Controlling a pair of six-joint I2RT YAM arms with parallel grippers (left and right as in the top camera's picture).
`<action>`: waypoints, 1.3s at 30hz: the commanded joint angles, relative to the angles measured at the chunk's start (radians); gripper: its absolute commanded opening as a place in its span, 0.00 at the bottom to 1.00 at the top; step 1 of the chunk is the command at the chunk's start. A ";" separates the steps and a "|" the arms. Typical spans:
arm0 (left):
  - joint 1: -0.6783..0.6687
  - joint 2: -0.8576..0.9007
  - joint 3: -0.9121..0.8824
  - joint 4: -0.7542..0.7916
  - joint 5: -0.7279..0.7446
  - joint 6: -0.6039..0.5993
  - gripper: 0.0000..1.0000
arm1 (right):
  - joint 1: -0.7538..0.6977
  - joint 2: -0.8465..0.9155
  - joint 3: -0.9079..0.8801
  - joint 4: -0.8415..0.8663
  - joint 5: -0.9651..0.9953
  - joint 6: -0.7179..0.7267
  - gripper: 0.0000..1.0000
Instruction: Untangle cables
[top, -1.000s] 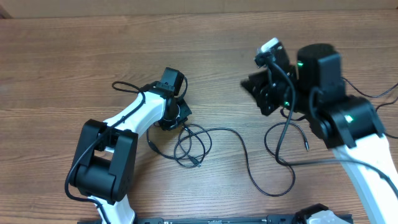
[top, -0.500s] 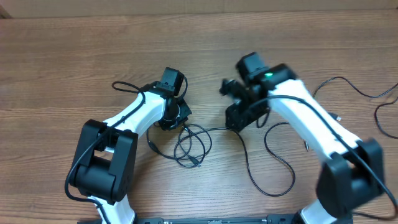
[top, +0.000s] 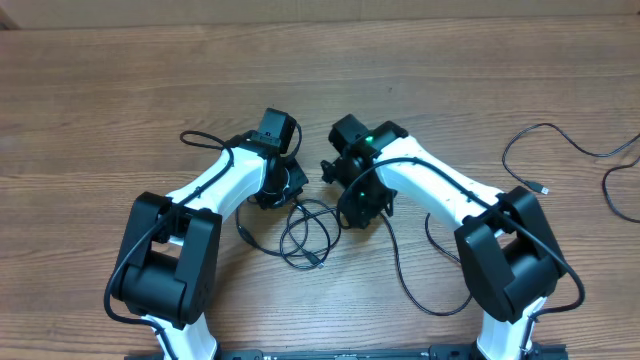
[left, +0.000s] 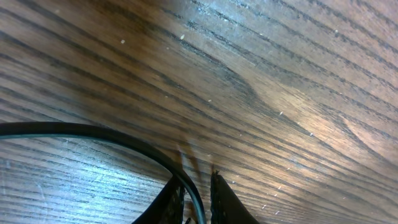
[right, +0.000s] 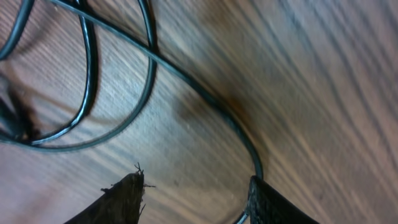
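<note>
Wooden counter (top: 100, 100): the right gripper (right: 194, 183) has swung in, spread wide and empty astride the cables (top: 308, 236). The left gripper (left: 199, 190) stays pinched on one strand, so pulling apart can begin.

The brown wood-grain desk (top: 110, 80) carries a tangle of thin black cables (top: 305, 235), lying in loose overlapping loops just off its centre toward 6 o'clock. From that tangle one strand (top: 403, 287) curves out toward 5 o'clock. A separate thin black cord (top: 540, 125) with a small plug at its end lies well apart at 3 o'clock, near the desk's edge.
</note>
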 joint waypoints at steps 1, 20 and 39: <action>-0.002 0.006 -0.011 0.000 -0.014 0.015 0.17 | 0.012 0.023 0.000 0.020 0.038 -0.020 0.52; -0.002 0.006 -0.011 0.000 -0.015 0.016 0.17 | -0.051 0.052 -0.210 0.281 0.132 -0.026 0.04; 0.021 0.006 -0.011 -0.026 -0.024 0.016 0.19 | -0.243 -0.028 0.039 0.167 0.115 0.190 0.04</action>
